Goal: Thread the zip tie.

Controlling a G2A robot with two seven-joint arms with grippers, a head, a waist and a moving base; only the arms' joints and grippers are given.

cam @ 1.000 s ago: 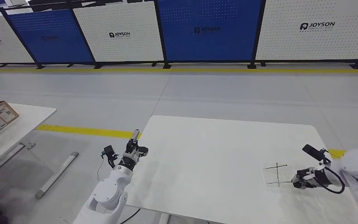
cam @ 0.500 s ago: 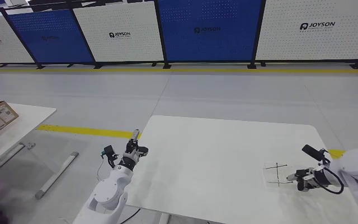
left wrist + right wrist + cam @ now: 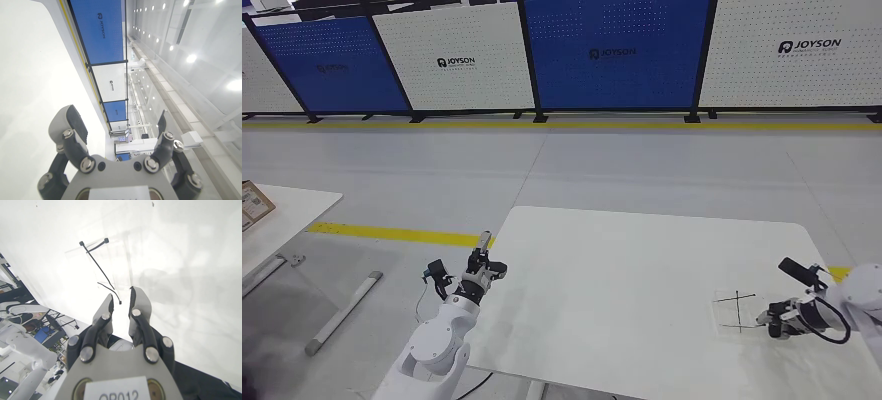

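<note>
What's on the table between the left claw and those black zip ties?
Nothing. In the top view, the white table is bare from the left gripper to the clear tray that holds the zip ties.

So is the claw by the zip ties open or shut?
Open: the right gripper shows a clear gap between its fingertips; the zip ties lie unpinched.

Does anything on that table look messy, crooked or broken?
Nothing looks broken or spilled. The black zip ties lie crossed over each other on the clear tray, and a curved tie sits by the open right gripper.
</note>
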